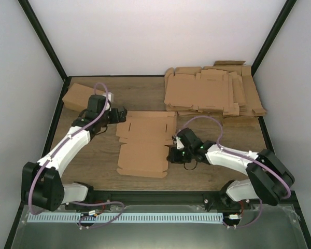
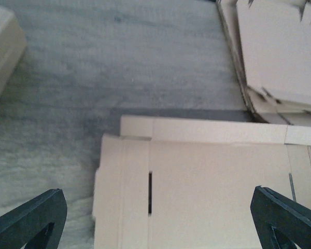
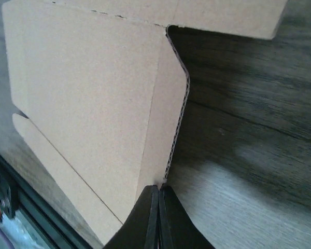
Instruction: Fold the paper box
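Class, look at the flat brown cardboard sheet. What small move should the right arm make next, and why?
Probably raise the right gripper slightly, swinging the side flap up along its crease: its shut tips meet that flap's edge, the flat brown cardboard sheet lies unfolded, and the open left gripper hovers nearby.

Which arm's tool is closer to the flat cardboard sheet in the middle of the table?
Right. The right tool, shut, meets the cardboard sheet at its right flap edge; the left tool hangs open above its far left corner.
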Tool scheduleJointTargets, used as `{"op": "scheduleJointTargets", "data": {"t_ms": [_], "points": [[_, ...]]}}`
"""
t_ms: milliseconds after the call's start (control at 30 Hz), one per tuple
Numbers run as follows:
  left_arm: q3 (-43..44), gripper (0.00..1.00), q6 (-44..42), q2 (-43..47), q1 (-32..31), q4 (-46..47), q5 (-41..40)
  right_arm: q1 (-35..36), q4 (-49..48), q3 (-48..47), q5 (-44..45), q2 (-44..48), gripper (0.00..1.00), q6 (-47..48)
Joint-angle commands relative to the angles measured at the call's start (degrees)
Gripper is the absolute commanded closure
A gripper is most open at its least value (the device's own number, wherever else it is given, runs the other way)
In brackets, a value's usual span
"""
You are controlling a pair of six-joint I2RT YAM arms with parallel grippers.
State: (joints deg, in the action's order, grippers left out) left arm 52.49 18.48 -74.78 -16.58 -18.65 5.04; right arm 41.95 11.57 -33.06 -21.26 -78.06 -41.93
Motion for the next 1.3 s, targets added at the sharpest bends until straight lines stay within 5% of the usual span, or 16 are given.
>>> {"op": "scheduleJointTargets", "data": {"t_ms": [0,200,433,600,867,1267], "points": [[4.56,0.0,-5.24,3.52,0.27,-3.4,-2.45,-0.01,8.68,-3.81,-2.18,3.91,0.99,14.56],[7.81,0.0,-14.41,2.26,0.23,-3.98,2.71,2.27,15.01,-7.56,-12.04,3.64,0.99,20.39],[10.13,0.0,-34.99,-1.82,0.08,-6.59,22.1,4.01,24.94,-15.41,-2.25,1.17,0.99,23.03],[14.91,0.02,-47.88,-7.53,-0.14,-19.52,18.25,4.01,26.55,-16.6,-0.01,-0.25,0.99,25.11],[16.37,0.06,-52.16,-13.28,0.0,-19.19,15.24,4.02,26.0,-16.73,-0.86,-1.19,0.99,27.01],[28.41,0.08,-58.72,-30.68,6.4,-34.01,34.94,4.01,25.71,-16.92,-1.85,-1.42,0.99,27.52]]}}
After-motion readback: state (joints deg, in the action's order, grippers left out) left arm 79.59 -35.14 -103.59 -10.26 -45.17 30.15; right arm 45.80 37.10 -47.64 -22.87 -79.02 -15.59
